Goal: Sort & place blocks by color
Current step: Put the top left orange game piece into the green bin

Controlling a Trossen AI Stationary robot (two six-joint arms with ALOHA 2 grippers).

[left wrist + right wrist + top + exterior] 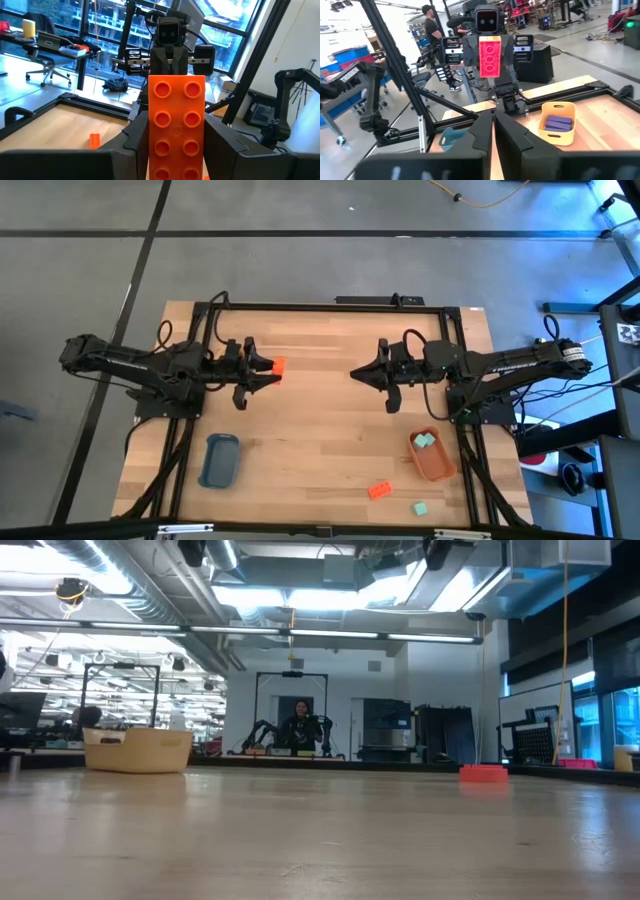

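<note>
Orange block [176, 125] fills the left wrist view, pinched between the two fingers of the left end effector [262, 367]. It is held up over the left middle of the desk [320, 440]. Across from it, the right end effector [365, 374] has its fingers pressed together with nothing in them.

Some sorting is done. Two mint blocks [425, 441] lie in the orange tray [433, 455] at the near right. Purple blocks [557, 123] lie in the yellow tray [557, 122]. The blue tray [220, 460] at the near left looks bare.

Still loose on the desk are another orange block [379, 490] and a mint block [421, 508], both near the orange tray.

The high view does not show the yellow tray. I cannot count the purple blocks for sure.
</note>
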